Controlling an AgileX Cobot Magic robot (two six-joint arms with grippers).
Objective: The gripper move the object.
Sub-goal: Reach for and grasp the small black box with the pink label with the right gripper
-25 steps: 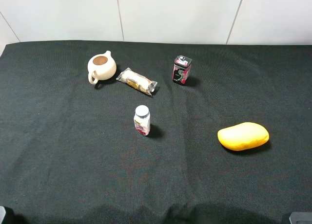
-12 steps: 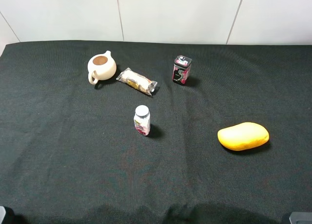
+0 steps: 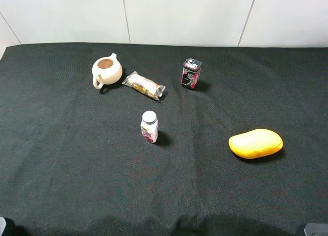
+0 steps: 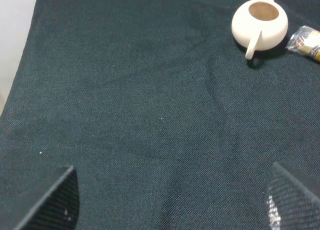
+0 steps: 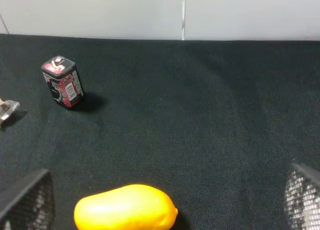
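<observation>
**While both grippers hung open, a black tin stood untouched on dark cloth**

With its two fingers (image 5: 27,202) spread out to the edges of its own camera view, the right gripper (image 5: 169,182) was fully released and held nothing. The fingers were black, with a fine cross-hatched surface. The left gripper (image 4: 172,197) was spread just as wide above bare cloth and touched nothing.

The tin (image 3: 191,74) was a small upright rectangular box, glossy black with pink-red markings and a pale flip top. It stood on the far part of the table, right of the middle and well apart from both grippers.

A matte black woven cloth (image 3: 77,159) with faint creases covered the whole table. A smooth, oblong yellow-orange mango (image 3: 255,143) lay on the right, nearer the robot than the tin. A small bottle (image 3: 149,126) with a white cap and pink label stood upright near the middle. At the far left sat a round cream teapot (image 3: 106,71) with a stubby spout, a side handle and an open top showing a brown inside. Just beside it lay a snack packet (image 3: 145,85) in a clear crinkled wrapper, between teapot and tin.
</observation>
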